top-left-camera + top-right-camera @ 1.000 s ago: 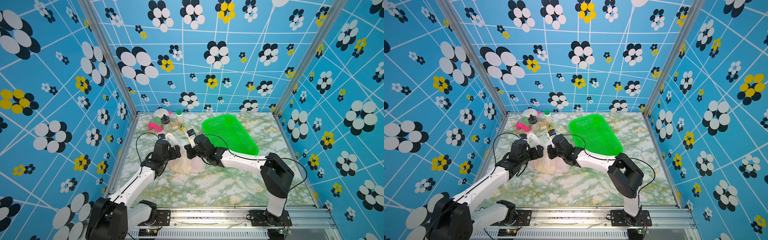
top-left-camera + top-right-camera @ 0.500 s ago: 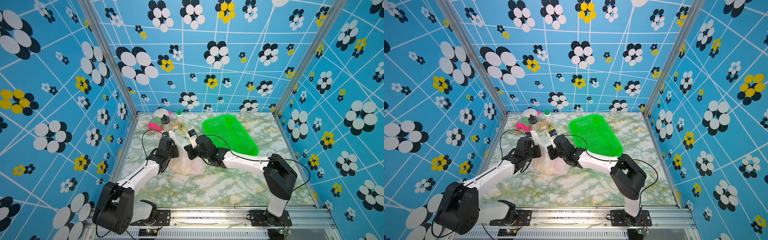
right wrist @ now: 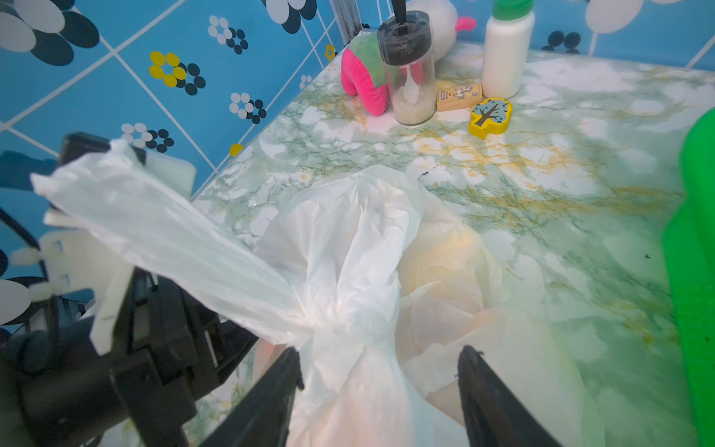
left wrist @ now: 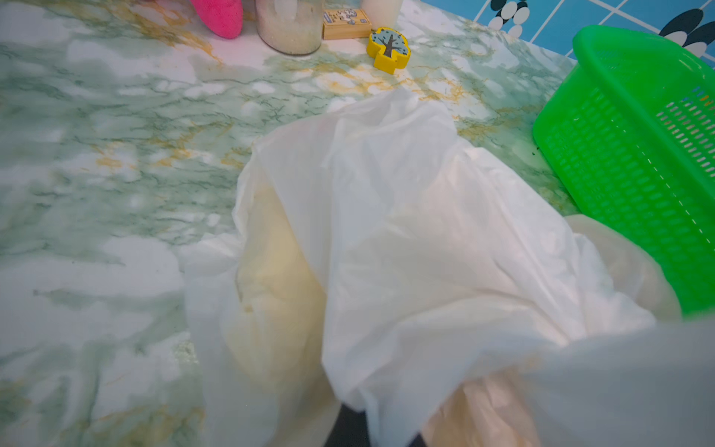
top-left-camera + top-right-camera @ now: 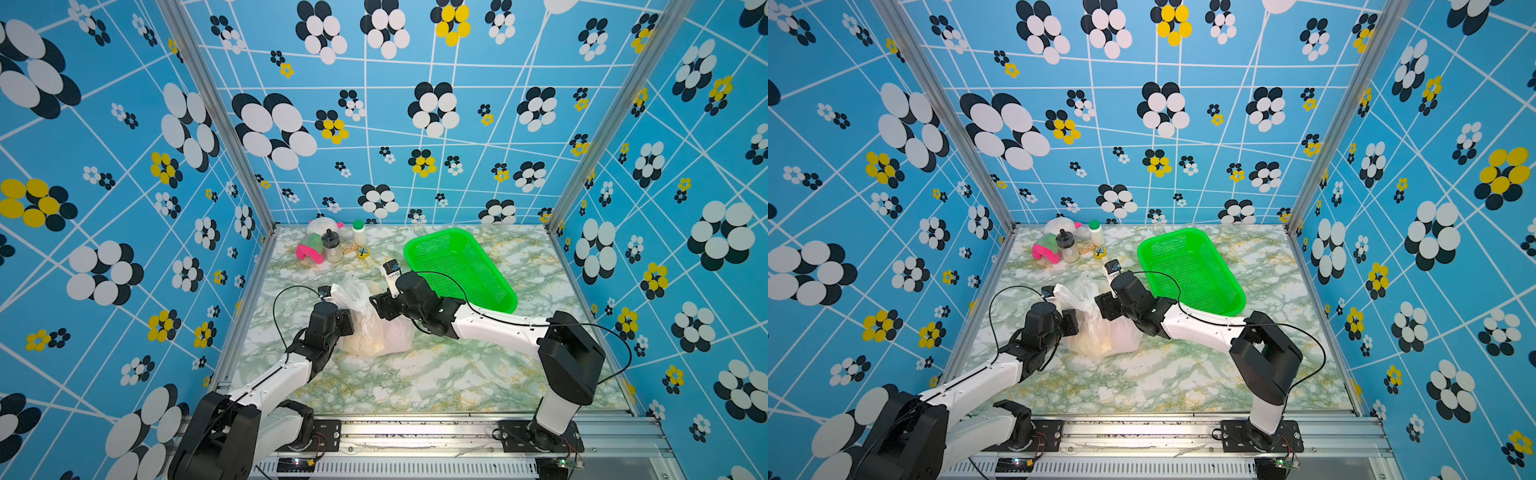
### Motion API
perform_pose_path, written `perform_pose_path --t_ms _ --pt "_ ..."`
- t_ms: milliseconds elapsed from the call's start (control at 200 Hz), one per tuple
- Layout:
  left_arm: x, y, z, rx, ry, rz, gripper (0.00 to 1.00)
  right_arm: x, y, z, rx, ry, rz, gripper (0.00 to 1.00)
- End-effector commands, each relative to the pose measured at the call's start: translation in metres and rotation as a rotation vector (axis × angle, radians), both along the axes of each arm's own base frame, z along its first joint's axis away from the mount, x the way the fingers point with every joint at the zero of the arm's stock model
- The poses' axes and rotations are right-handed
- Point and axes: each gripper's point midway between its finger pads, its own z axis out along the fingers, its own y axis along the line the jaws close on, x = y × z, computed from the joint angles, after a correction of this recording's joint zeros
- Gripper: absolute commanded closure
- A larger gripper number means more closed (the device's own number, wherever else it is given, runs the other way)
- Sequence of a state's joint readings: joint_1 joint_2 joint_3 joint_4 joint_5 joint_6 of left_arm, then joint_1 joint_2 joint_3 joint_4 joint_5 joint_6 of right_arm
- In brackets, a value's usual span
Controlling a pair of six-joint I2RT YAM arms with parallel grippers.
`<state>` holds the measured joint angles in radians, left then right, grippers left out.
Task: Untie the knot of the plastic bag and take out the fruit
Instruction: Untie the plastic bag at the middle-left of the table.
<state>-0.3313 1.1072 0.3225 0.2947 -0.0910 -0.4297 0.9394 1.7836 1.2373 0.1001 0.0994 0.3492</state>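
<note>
Plastic bag (image 5: 376, 332) lies knotted on the table (image 5: 415, 374), centre-left in both top views, just left of the green basket (image 5: 490, 270), with pale yellow fruit (image 4: 271, 278) dimly visible inside. Left gripper (image 5: 329, 294) is clamped on a taut handle strip running from the knot (image 3: 332, 321). Right gripper (image 3: 381, 356) stands open, jaws either side of the bunched neck, not pinching it.

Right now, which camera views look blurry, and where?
Left wrist view: the plastic bag blurs close to the lens. Right wrist view: the green basket edge is soft, the knot clearer. Both top views: crisp, evenly lit.
</note>
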Motion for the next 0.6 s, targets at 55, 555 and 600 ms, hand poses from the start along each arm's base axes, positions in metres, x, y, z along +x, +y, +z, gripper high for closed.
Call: perform_pose_path --t_ms 55,555,600 --pt "0.002 -0.007 0.033 -0.063 -0.166 0.001 1.0 0.001 0.016 -0.01 0.008 0.071 0.019 0.31" --pt "-0.003 0.007 0.049 -0.033 -0.228 0.059 1.0 -0.026 0.033 -0.039 -0.017 0.147 0.112 0.42" --pt "-0.003 0.008 0.05 -0.034 -0.225 0.07 1.0 -0.029 0.032 -0.038 -0.006 0.141 0.121 0.42"
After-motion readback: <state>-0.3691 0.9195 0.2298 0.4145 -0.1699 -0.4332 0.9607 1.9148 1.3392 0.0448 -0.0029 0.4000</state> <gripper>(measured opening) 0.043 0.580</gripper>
